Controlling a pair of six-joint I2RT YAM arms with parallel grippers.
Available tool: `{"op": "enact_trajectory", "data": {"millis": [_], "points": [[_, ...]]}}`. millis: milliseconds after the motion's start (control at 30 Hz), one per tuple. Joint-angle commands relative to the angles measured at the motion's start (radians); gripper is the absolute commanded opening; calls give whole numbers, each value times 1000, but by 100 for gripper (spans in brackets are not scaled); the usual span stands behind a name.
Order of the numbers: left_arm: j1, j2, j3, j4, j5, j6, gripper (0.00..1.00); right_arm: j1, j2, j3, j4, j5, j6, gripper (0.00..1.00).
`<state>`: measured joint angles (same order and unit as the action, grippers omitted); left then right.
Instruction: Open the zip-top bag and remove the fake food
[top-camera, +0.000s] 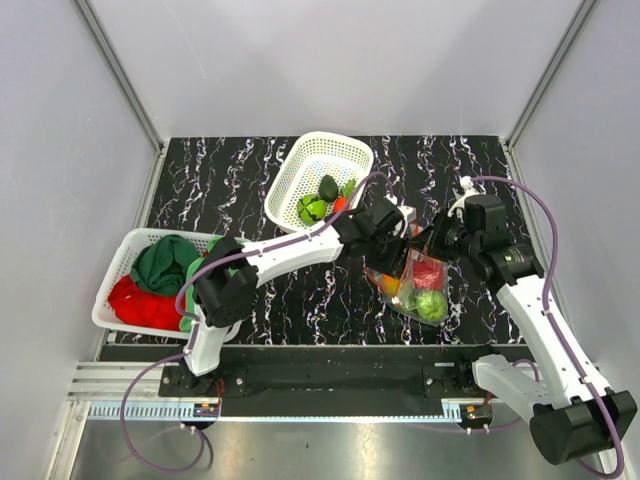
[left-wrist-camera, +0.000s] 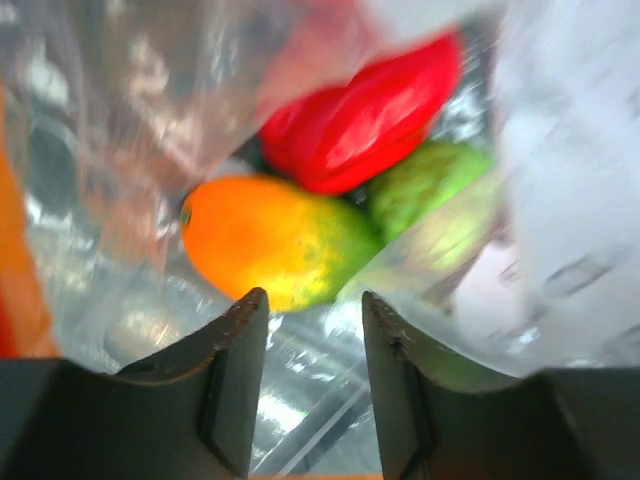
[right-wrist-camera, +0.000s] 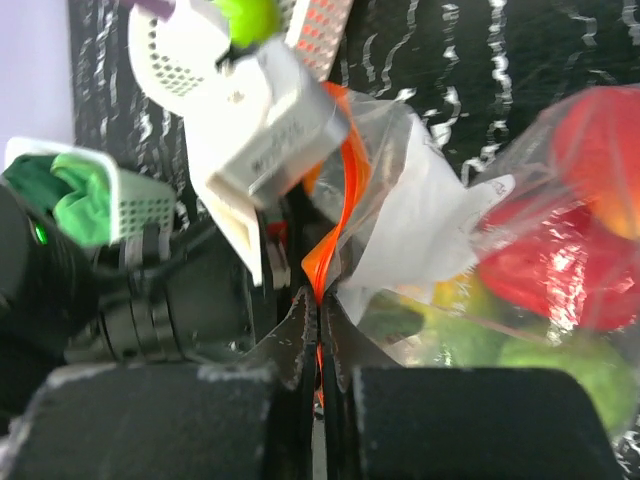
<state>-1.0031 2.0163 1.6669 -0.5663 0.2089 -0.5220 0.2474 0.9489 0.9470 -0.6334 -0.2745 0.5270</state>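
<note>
At the counter's left edge, a white mesh basket (top-camera: 112, 280) with folded green and red cloths (top-camera: 165, 262). Toward the far edge, near the middle, a second white basket (top-camera: 300, 165) holding a few green and orange-red pieces (top-camera: 318, 205). Right of centre, close to the near edge, the zip-top bag (top-camera: 415, 285), lying on the counter, mouth end raised between the two grippers. Left gripper (left-wrist-camera: 312, 305) at that mouth, fingers (left-wrist-camera: 235, 370) parted, clear plastic showing across the gap. Just beyond the tips, inside the bag, the fake food (left-wrist-camera: 275, 240): an orange-green piece nearest, a red pepper (left-wrist-camera: 360, 110) and a green piece (left-wrist-camera: 430, 185) behind it. Right gripper (right-wrist-camera: 318, 310) on the mouth's right side, fingers pressed together on the red-orange zip strip (right-wrist-camera: 345, 190), the strip running up from the tips.
</note>
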Motion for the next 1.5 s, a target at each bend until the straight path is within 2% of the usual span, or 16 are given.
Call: {"op": "enact_trajectory", "data": {"millis": [0,67,167,300,500,667,800,1067,1300,1400,1433,1467], "points": [[17,-61,-33,174,139,-45,43,3,27,61,6,-97,-7,0],[17,-54,-58,195,158,-50,42,4,34,67,8,-95,-1,0],[15,-53,-85,203,113,-47,44,4,48,68,8,-94,-2,0],[14,-48,-108,174,47,-15,53,6,47,55,3,-92,-7,0],[4,-19,-134,123,43,5,68,4,22,26,-9,-80,-18,0],[-6,-5,-162,124,-46,-12,80,4,2,-19,-9,-68,-7,0],[-14,22,-162,153,-124,-38,82,4,-19,-59,-6,-57,-5,0],[-46,71,-217,271,-82,-87,83,4,-59,-112,-8,-43,-15,0],[-51,35,-321,420,-31,-116,78,3,-67,-123,-14,-34,-32,0],[-45,0,-349,468,-35,-122,61,4,-82,-123,-20,-26,-33,0],[-43,-10,-360,479,-43,-121,49,3,-93,-123,-20,-23,-32,0],[-42,-25,-363,491,-54,-118,42,4,-99,-123,-23,-17,-30,0]]}}
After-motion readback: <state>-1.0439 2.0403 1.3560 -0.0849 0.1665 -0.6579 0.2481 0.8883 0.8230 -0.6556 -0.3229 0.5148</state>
